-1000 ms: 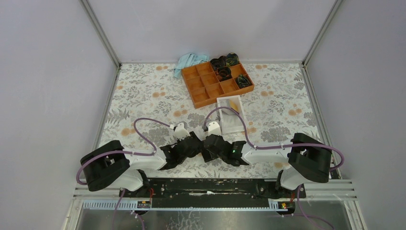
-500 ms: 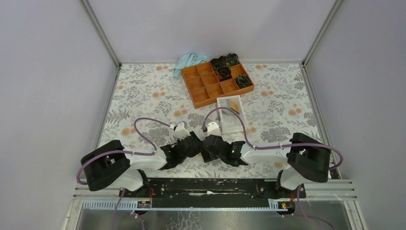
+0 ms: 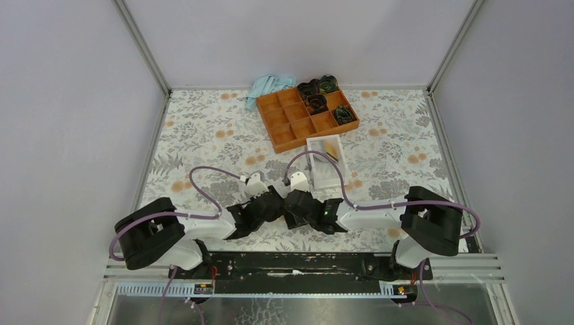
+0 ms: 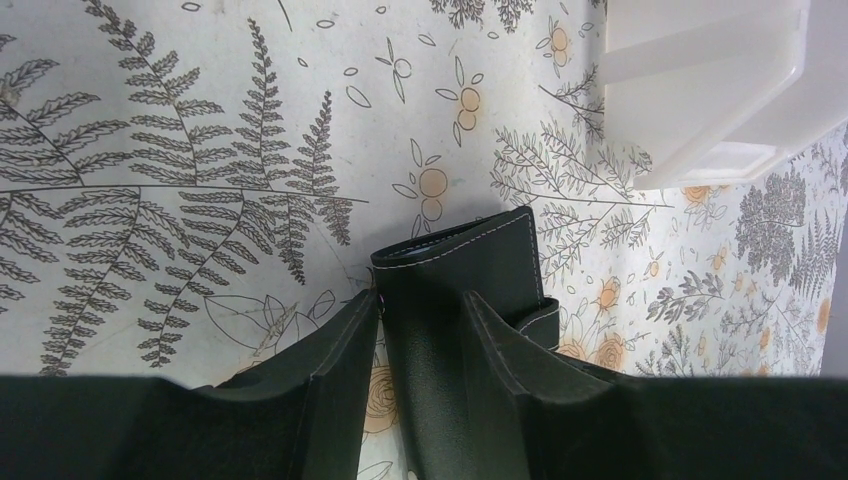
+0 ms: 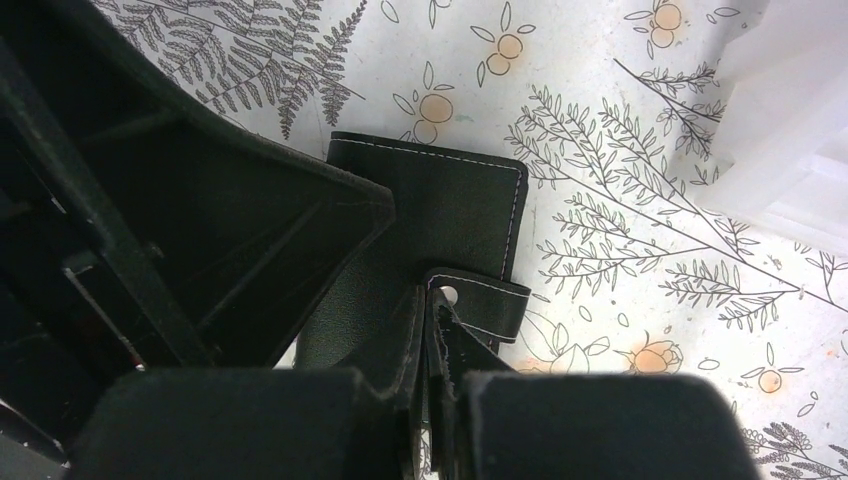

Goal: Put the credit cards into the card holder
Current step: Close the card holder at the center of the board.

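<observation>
Top external view shows both arms folded low over the near edge of the floral tabletop (image 3: pixel 203 135), their wrists turned inward so that they meet at the middle. To the left of them the tabletop is bare. Behind them stands a white open rectangular plastic box (image 3: pixel 336 177) with the yellow-orange flat credit cards (image 3: pixel 332 145) inside. An orange compartment tray (image 3: pixel 274 115) lies further back.

The small black folding card holder (image 5: pixel 440 220) lies on the tabletop between the two tools, near the white box. The left tool (image 4: pixel 422 300) is about half open and has one finger at the card holder's left long edge and the other over the middle of its cover. The right tool (image 5: pixel 432 320) is almost fully closed, pinching the card holder's snap tab (image 5: pixel 480 300).
</observation>
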Robot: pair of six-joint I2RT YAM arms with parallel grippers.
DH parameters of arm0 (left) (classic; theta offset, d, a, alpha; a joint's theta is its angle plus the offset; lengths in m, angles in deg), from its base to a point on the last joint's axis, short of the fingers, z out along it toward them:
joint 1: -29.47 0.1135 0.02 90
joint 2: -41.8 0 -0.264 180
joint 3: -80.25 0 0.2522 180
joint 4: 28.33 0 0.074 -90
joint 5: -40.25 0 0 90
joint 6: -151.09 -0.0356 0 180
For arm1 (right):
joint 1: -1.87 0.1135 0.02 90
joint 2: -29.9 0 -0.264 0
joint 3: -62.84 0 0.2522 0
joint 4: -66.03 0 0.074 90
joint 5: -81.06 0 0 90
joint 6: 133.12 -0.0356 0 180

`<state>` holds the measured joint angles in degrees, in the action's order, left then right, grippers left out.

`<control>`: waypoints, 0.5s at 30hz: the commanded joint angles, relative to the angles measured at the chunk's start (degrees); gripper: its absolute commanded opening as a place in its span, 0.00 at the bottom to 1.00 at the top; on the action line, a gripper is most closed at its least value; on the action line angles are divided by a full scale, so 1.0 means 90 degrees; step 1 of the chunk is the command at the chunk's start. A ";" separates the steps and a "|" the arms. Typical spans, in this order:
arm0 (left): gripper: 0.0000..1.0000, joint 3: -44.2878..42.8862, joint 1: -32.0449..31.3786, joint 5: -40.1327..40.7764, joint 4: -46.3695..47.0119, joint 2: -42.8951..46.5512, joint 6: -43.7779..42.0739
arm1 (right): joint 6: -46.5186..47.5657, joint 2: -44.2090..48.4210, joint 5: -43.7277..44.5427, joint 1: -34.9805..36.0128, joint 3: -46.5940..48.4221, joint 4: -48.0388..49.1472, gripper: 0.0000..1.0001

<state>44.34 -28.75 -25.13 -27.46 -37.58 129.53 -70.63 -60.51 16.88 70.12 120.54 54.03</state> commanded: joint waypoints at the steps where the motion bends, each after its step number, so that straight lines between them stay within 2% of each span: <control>1: 0.42 0.0025 0.0010 -0.0248 0.0289 -0.0115 -0.0007 | -0.0204 -0.0232 -0.0352 0.0063 0.0166 0.0033 0.04; 15: 0.42 0.0098 0.0004 -0.0273 0.0347 -0.0143 -0.0037 | -0.0472 -0.0239 -0.0764 -0.0073 0.0177 -0.0130 0.03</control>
<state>44.36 -28.60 -25.17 -27.24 -37.69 129.51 -72.14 -61.19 16.40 69.95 121.41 53.25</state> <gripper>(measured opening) 0.426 0.045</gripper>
